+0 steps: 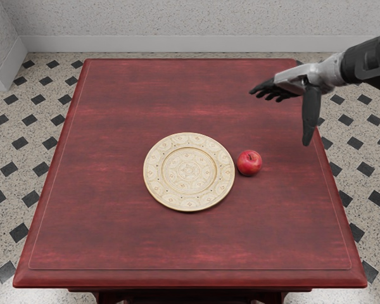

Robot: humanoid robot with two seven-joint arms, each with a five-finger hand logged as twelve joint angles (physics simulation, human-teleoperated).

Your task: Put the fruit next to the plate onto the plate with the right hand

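The red apple (249, 163) is sitting on the table (114, 240), just right of the cream plate (189, 171) and seemingly a hair clear of its rim. The right hand (291, 85) is hovering well beyond the apple, above the table's far right side, with its fingers (269, 90) spread and holding nothing.

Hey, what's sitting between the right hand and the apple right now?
Nothing: in the head view only bare table separates the right hand from the apple.
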